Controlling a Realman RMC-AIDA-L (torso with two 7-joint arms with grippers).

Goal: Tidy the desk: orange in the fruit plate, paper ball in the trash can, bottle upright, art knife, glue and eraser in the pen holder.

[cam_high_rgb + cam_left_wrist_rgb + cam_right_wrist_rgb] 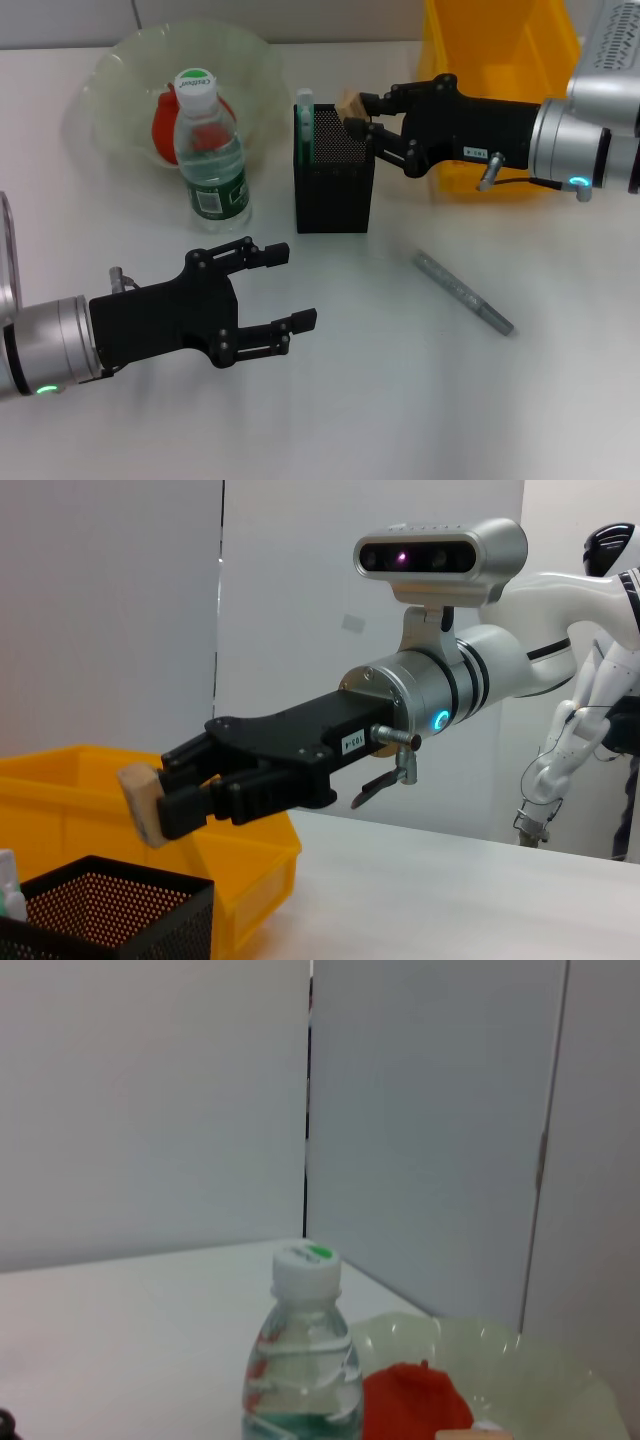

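Observation:
My right gripper [359, 113] is shut on the beige eraser [350, 103] and holds it just above the back right corner of the black mesh pen holder [335, 190]. The left wrist view shows the same grip, with the eraser [142, 802] over the pen holder [100, 910]. The mint-green art knife [303, 125] stands inside the holder. On the desk [420, 400] to the right lies the grey glue [463, 292]. The bottle [210, 150] stands upright in front of the fruit plate [110, 70], which holds the orange [165, 125]. My left gripper [298, 288] hovers open in front of the bottle. The paper ball is out of view.
The yellow trash can [500, 60] stands at the back right, behind my right arm and close to the pen holder. A grey wall rises behind the desk. In the right wrist view the bottle [305, 1360] stands beside the fruit plate [560, 1380].

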